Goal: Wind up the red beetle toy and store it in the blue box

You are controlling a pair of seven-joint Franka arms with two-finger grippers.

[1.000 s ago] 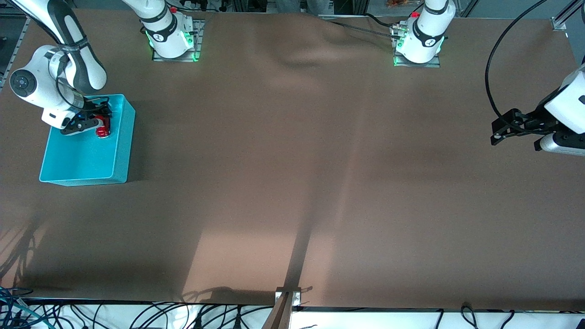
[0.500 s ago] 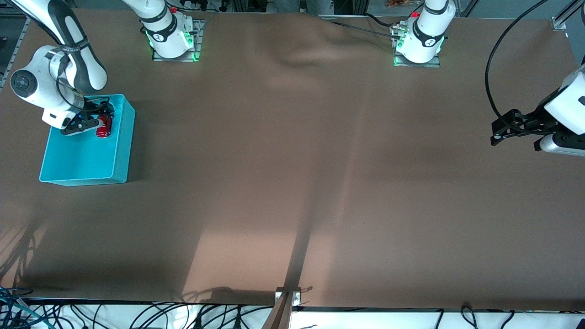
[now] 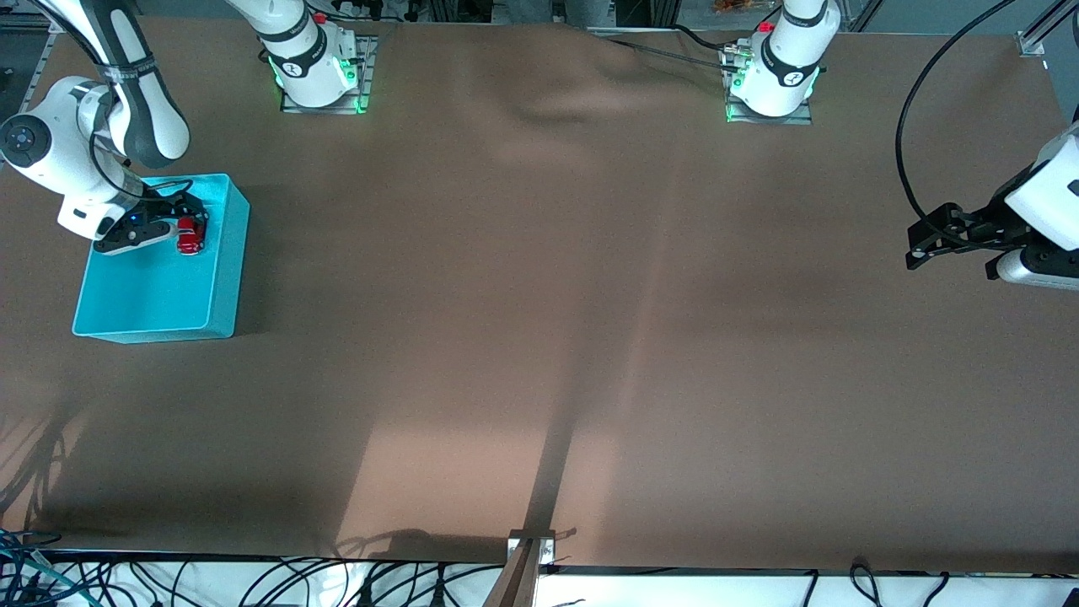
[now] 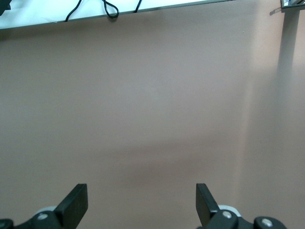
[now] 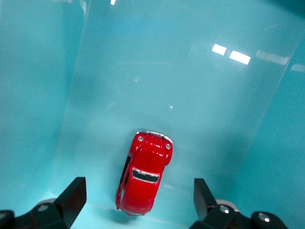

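The red beetle toy (image 5: 144,172) sits in the blue box (image 3: 152,291) under the spread right hand (image 3: 187,221), while the spread left hand (image 3: 915,244) waits over the desk (image 3: 539,337) at 3 o'clock.

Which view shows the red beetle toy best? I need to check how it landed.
The right wrist view: the red beetle toy lies alone on the blue box floor. The front view shows it tiny; the left wrist view, not at all.

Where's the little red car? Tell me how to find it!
Look at the right arm's end of the table, where the blue box sits. The red beetle toy lies on the floor of that box, in the part farther from the front camera, under the open right gripper. It is the only red thing there, tiny and shiny with dark windows.
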